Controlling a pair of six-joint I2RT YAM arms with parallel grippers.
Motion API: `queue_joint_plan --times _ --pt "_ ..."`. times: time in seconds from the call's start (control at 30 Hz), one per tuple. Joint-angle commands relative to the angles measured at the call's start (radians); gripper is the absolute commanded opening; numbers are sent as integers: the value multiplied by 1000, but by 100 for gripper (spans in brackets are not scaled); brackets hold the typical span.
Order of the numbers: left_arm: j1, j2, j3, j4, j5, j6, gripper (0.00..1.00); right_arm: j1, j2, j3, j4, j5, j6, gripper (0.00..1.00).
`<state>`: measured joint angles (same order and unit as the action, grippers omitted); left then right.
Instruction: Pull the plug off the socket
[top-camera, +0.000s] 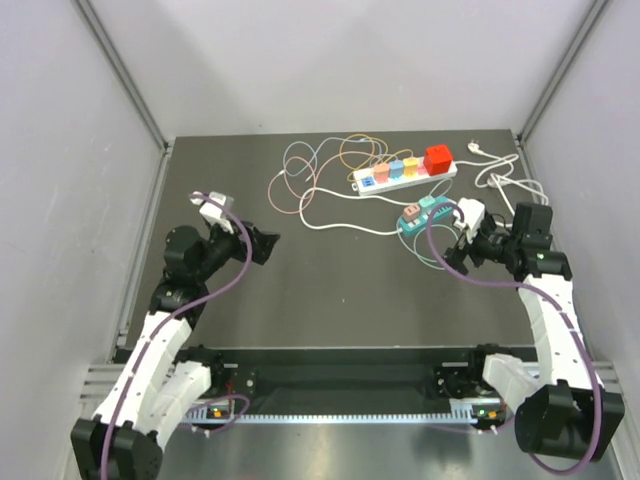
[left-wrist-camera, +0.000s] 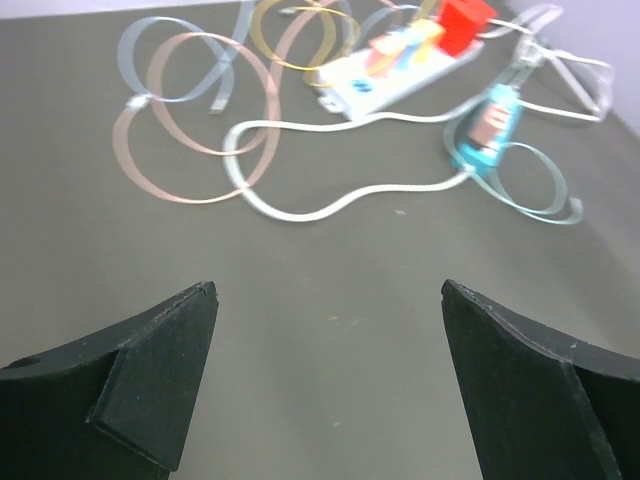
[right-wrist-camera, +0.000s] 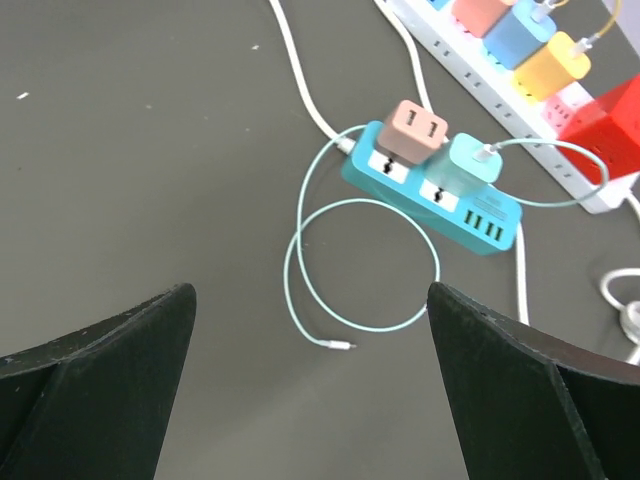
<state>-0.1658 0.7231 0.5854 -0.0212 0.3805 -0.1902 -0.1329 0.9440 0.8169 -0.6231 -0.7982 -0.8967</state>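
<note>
Right wrist view: the right claw (right-wrist-camera: 310, 290) hangs over bare dark worktop (right-wrist-camera: 150, 150) with its jaws spread wide and nothing between them. Just ahead of it lies a loose loop of thin teal cable (right-wrist-camera: 288, 265). Beyond the loop, ahead and slightly to the claw's right, sits the teal strip (right-wrist-camera: 470, 215), angled across the view. Two plugs stand in it side by side: a pink plug (right-wrist-camera: 418, 130) and a teal plug (right-wrist-camera: 472, 162), both fully seated.

By these views the task has not begun. No plug is gripped or lifted, and the reach, the grip and the pull are all left to do. The task does not say which plug is meant.

Farther ahead and to the right runs a white strip (right-wrist-camera: 505, 95) carrying more coloured plugs and a red cube (right-wrist-camera: 610, 120). The cable loop and a white lead crowd the near side of the teal strip and could snag a finger.

The left claw (left-wrist-camera: 328, 286) is also wide open and empty, with a white cable (left-wrist-camera: 300, 214) ahead and both strips far beyond it.
</note>
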Motion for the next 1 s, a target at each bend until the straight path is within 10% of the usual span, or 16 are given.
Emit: queue_joint_plan --times 0.0,0.43,0.97 --pt "-26 96 16 151 161 -61 99 1 4 1 -4 -81 -36 100" --pt "-434 672 353 259 24 31 98 -54 39 37 -3 108 66 100" --pt "-590 1427 1125 124 -61 81 94 -260 58 80 -47 16 139 100"
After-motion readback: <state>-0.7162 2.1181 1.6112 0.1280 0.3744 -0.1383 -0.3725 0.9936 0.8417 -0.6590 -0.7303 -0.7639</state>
